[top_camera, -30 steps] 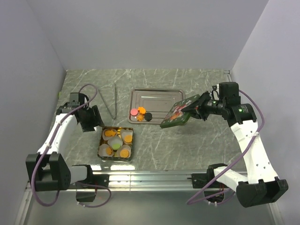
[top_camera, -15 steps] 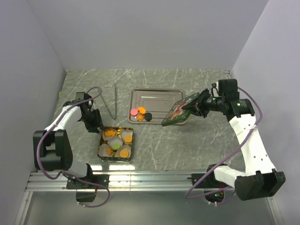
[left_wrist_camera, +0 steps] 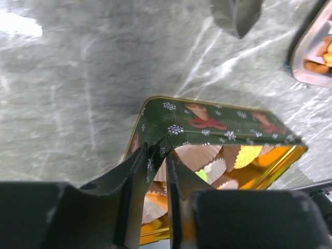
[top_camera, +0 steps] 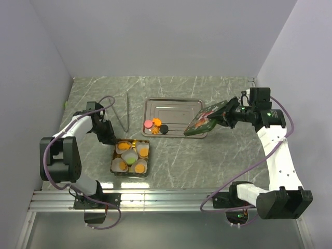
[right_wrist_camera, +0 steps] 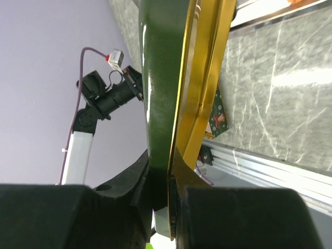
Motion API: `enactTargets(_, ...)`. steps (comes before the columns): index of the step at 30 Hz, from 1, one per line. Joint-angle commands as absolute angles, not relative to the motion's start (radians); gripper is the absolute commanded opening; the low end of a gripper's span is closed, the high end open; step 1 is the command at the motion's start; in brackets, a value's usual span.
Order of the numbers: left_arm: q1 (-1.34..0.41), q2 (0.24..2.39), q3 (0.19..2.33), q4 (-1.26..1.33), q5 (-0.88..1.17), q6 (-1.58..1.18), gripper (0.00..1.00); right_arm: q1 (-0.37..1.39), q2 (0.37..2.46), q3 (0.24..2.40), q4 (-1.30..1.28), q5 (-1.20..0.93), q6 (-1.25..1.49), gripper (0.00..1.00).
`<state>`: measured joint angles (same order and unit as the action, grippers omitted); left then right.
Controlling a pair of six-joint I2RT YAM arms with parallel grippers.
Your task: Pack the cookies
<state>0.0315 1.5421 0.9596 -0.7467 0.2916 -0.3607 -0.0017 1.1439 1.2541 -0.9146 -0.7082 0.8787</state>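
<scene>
A green-and-gold tin [top_camera: 130,157] holds several white paper cups with orange cookies and one green cookie [top_camera: 130,160]. My left gripper [top_camera: 111,139] is shut on the tin's left wall, one finger inside and one outside; it also shows in the left wrist view [left_wrist_camera: 160,155]. A few loose cookies [top_camera: 155,125], pink, orange and black, lie at the front left of the steel tray [top_camera: 176,107]. My right gripper [top_camera: 222,118] is shut on the tin's green lid [top_camera: 203,121], held tilted above the tray's right end; the lid's edge shows in the right wrist view [right_wrist_camera: 166,78].
Metal tongs [top_camera: 122,111] lie on the marble table left of the tray. Grey walls close in the back and both sides. An aluminium rail [top_camera: 171,199] runs along the near edge.
The left gripper has closed in on the tin's left wall, and the tin has shifted slightly right and turned. The right gripper has moved the lid a little right and up.
</scene>
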Motion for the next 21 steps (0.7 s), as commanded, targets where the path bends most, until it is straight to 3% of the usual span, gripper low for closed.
enactTargets(1,-0.02,1.56,0.954,-0.675,0.348,-0.423,0.23,-0.047,1.137,1.259,-0.913,-0.75,0.818,0.0)
enactTargets(12,-0.207,1.692,1.15,-0.623,0.344,-0.586,0.18,-0.12,1.167,1.276,-0.956,-0.778,0.75,0.0)
enactTargets(21,-0.232,1.842,1.344,-0.624,0.354,-0.635,0.18,-0.13,1.183,1.284,-0.92,-0.804,0.727,0.0)
